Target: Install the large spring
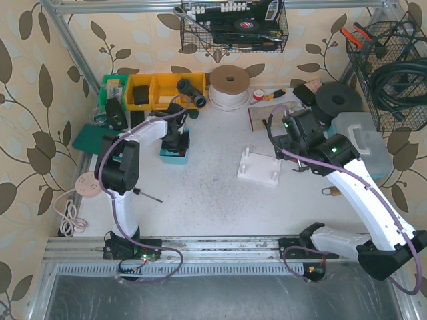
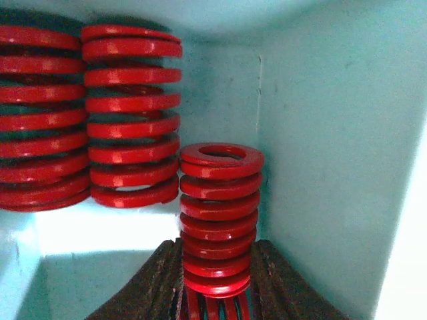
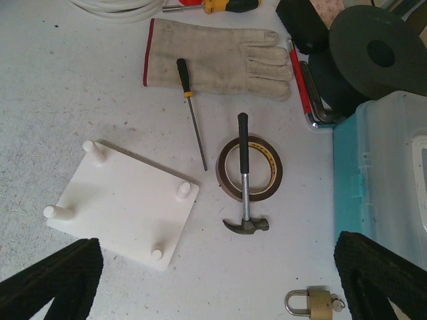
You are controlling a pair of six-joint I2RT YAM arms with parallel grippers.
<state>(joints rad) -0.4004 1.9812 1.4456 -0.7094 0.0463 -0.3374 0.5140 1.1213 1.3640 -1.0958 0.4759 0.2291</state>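
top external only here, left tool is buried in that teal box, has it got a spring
Observer: Left wrist shows the left tool pinching a red spring standing in a corner of the teal box.
Operator: the large one
Observer: No, two wider springs sit behind it, untouched.
Operator: right tool holding anything
Observer: Nothing; the right tool is open above the white peg plate.

Workshop bench: hammer [image 3: 244,173], screwdriver [image 3: 193,120], yellow parts bins [image 1: 150,90], wire tool basket [image 1: 285,33].
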